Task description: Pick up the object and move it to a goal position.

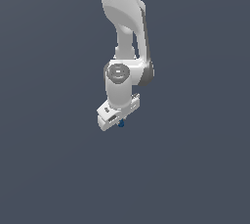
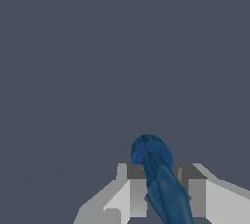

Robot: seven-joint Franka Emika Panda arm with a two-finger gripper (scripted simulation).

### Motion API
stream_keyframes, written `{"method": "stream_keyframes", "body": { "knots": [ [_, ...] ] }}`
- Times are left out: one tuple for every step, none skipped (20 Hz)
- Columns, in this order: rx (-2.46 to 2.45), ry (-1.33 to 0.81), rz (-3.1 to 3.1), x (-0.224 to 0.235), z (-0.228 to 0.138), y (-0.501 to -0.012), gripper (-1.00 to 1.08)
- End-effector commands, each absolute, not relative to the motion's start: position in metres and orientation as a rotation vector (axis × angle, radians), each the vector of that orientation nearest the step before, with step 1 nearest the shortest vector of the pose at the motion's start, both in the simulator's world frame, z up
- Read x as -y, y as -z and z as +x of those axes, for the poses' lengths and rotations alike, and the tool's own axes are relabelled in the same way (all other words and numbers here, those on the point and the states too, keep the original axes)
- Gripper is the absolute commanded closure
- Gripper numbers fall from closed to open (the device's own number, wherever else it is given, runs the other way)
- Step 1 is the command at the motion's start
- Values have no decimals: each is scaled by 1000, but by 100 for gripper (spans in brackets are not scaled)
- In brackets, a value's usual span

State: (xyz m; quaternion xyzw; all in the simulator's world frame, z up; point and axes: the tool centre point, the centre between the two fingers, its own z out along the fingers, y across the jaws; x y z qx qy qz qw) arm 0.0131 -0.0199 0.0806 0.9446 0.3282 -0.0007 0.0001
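Observation:
The object (image 2: 158,174) is a dark blue, rounded, elongated piece. In the wrist view it sits between the two grey fingers (image 2: 136,189) of my gripper (image 2: 161,193), which is shut on it. In the exterior view only a tiny blue tip of the object (image 1: 121,123) shows under the white hand, at my gripper (image 1: 120,121). The white arm hangs down from the top of that view, and its hand hides most of the fingers.
A plain dark grey-blue background fills both views. No other objects, containers or edges show. No goal marker shows in either view.

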Motion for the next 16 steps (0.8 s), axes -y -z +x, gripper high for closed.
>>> {"method": "stream_keyframes", "body": {
  "knots": [
    [-1032, 1, 2966, 5, 7, -97, 108],
    [-1032, 1, 2966, -1, 4, -104, 108],
    [-1032, 1, 2966, -8, 1, -112, 108],
    [-1032, 1, 2965, -16, -3, -121, 108],
    [-1032, 1, 2965, -24, -6, -130, 108],
    [-1032, 1, 2965, -32, -10, -139, 108],
    [-1032, 1, 2965, -40, -13, -148, 108],
    [-1032, 1, 2965, -48, -17, -158, 108],
    [-1032, 1, 2965, -56, -21, -167, 108],
    [-1032, 1, 2965, -64, -24, -176, 108],
    [-1032, 2, 2964, -72, -28, -185, 108],
    [-1032, 2, 2964, -80, -31, -194, 108],
    [-1032, 2, 2964, -88, -34, -204, 108],
    [-1032, 2, 2964, -96, -38, -213, 108],
    [-1032, 2, 2964, -104, -41, -222, 108],
    [-1032, 2, 2964, -112, -44, -230, 108]
  ]
}}
